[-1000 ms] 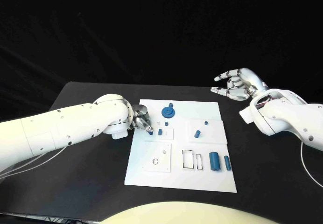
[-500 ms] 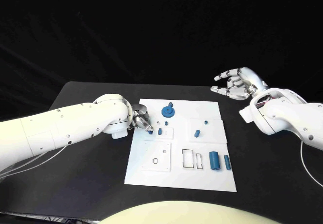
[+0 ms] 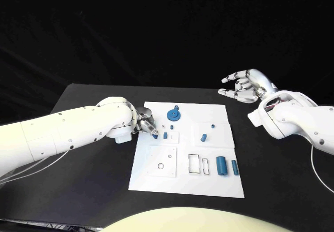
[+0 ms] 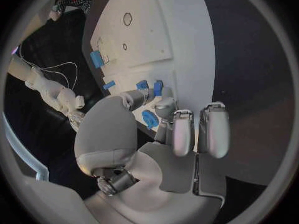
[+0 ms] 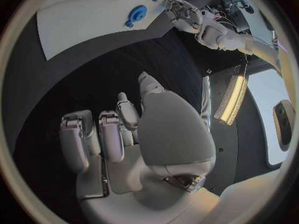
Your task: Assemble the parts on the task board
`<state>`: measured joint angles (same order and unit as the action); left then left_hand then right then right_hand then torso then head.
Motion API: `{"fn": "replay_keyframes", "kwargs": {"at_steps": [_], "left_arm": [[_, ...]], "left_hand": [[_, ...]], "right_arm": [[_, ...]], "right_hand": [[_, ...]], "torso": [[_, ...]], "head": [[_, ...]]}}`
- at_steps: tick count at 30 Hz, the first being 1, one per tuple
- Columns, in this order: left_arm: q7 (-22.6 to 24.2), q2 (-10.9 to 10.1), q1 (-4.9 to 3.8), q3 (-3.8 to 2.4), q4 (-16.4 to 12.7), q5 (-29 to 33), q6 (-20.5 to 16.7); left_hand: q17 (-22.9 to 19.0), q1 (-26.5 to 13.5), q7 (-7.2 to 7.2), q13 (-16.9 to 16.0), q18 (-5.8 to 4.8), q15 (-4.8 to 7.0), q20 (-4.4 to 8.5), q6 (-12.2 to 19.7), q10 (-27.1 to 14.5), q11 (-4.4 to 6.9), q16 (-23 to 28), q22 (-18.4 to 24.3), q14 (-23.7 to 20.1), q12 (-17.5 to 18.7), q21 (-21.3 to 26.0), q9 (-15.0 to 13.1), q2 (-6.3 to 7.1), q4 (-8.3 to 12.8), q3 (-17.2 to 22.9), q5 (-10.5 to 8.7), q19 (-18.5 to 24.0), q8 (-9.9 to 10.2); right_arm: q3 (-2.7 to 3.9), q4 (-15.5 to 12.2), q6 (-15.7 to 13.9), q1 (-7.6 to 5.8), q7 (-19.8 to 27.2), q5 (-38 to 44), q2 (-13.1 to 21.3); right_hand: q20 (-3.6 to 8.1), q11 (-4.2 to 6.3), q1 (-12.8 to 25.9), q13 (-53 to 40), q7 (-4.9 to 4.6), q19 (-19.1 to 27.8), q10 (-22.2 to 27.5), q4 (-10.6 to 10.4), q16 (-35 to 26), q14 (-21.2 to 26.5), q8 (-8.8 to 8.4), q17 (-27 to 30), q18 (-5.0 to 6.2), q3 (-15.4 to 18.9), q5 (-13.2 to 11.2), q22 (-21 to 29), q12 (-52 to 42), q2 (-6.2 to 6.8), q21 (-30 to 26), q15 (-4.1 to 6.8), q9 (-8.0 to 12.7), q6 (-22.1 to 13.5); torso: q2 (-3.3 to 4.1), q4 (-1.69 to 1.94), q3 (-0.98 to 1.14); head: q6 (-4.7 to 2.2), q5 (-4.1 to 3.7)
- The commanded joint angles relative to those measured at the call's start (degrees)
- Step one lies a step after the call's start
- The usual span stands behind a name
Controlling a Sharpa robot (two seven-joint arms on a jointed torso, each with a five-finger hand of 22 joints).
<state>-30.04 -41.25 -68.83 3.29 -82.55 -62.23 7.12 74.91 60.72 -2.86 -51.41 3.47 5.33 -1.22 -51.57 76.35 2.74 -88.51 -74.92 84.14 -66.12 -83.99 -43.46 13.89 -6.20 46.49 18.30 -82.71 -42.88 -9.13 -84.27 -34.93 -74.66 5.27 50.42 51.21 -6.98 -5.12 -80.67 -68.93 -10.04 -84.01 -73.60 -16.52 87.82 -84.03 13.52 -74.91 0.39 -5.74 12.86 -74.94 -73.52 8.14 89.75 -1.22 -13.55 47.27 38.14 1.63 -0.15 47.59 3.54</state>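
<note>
at task board (image 3: 209, 115) left edge, left hand (image 3: 146, 123) pinching part (image 3: 154, 136) (right hand (image 3: 243, 86) apart, off-board)

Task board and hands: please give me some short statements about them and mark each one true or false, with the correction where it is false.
1. The left hand has its fingertips at a small blue part near the left edge of the task board. True.
2. The right hand rests on the board. False: it is raised beyond the board's far right corner, holding nothing, fingers loosely curled and apart.
3. A round blue gear-like part sits near the board's far edge. True.
4. The large blue cylinder lies in the left half of the board. False: it lies in the near right part, beside a slimmer blue piece.
5. The board lies on a black table. True.
</note>
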Motion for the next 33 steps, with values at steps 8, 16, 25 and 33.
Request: {"fn": "replay_keyframes", "kwargs": {"at_steps": [8,16,25,33], "left_arm": [[0.3,0.1,0.26,0.21,-0.2,0.5,1.4],[0.3,0.0,0.26,0.21,-0.2,0.6,1.6],[0.3,0.1,0.26,0.21,-0.2,0.6,1.7],[0.3,0.1,0.26,0.21,0.0,0.6,1.6]], "left_hand": [[12.3,-1.8,2.03,-0.2,-0.63,0.51,0.52,-2.9,0.4,0.23,-0.3,-2.3,5.1,-0.3,-0.2,-0.2,0.27,-0.5,-1.6,-0.41,0.0,0.6],[12.3,-2.8,2.12,-0.6,-0.66,0.59,0.62,-3.5,0.5,0.31,-0.4,-2.4,5.1,-0.4,-0.2,-0.2,0.66,-1.7,-4.3,-0.59,-0.1,1.0],[12.4,-3.2,2.14,-0.7,-0.66,0.61,0.66,-3.8,0.5,0.32,-0.4,-2.4,5.2,-0.5,-0.2,-0.3,0.67,-2.6,-6.6,-0.65,-0.1,1.3],[12.4,-3.2,2.14,-0.9,-0.67,0.61,0.66,-3.9,0.5,0.32,-0.4,-2.4,5.2,-0.6,-0.2,-0.3,0.62,-2.8,-7.2,-0.66,-0.1,1.4]], "right_arm": [[0.0,-0.1,0.3,0.03,0.7,0.3,0.0],[0.0,-0.1,0.3,0.03,0.7,0.3,0.0],[0.0,-0.1,0.3,0.03,0.7,0.3,0.0],[0.0,-0.1,0.2,0.03,0.7,0.3,0.0]], "right_hand": [[0.38,0.11,0.5,0.0,0.09,-6.0,-0.2,0.0,-0.1,-4.7,0.15,-9.6,-0.39,-0.2,0.3,-15.1,-0.1,-0.16,0.3,0.56,0.0,0.4],[0.38,0.11,0.5,0.0,0.09,-6.0,-0.2,0.0,-0.1,-4.7,0.15,-9.6,-0.39,-0.2,0.3,-15.1,-0.1,-0.16,0.3,0.56,0.0,0.4],[0.38,0.11,0.5,0.0,0.09,-6.0,-0.2,0.0,-0.1,-4.7,0.15,-9.6,-0.39,-0.2,0.3,-15.1,-0.1,-0.16,0.3,0.56,0.0,0.4],[0.38,0.11,0.5,0.0,0.09,-6.0,-0.2,0.0,-0.1,-4.7,0.15,-9.6,-0.39,-0.2,0.3,-15.1,-0.1,-0.16,0.3,0.56,0.0,0.4]], "torso": [[-0.03,-0.02,0.01],[-0.01,-0.01,-0.01],[-0.01,-0.01,0.0],[0.01,-0.03,0.01]], "head": [[0.05,0.0],[0.08,0.0],[0.11,0.04],[0.05,-0.01]]}}
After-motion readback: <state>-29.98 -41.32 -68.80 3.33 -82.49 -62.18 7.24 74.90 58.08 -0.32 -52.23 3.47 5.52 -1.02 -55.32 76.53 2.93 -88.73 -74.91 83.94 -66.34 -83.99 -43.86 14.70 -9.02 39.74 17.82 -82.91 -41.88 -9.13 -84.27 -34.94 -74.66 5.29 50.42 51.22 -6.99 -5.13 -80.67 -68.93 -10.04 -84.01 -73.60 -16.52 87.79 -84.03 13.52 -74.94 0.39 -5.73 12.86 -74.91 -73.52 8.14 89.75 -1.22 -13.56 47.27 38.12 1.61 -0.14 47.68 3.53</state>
